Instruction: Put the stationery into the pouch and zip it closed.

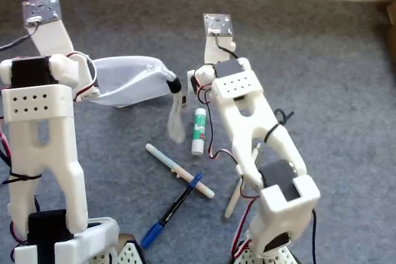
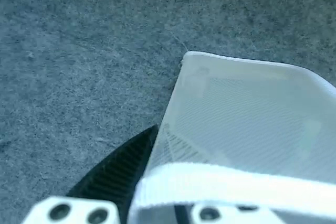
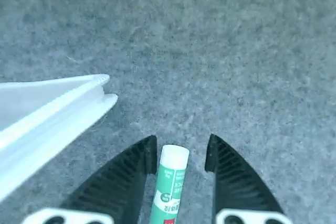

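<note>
Closing your right gripper [image 3: 182, 141], fingers part open, should catch the white-and-green glue stick [image 3: 169, 187] lying between them; drop lower first so the stick can't roll. Your left gripper [image 1: 91, 91] clamps the translucent white mesh pouch [image 1: 133, 78], just beside those fingers.

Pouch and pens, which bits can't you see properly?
- Pouch: its left end hides behind the left arm, high view.
- Glue stick: lower part cut off by the edge, right wrist view.
- Pale stick: partly under the right arm, high view; unclear what it is.
- White strip beside the pouch: too blurred to name.
</note>
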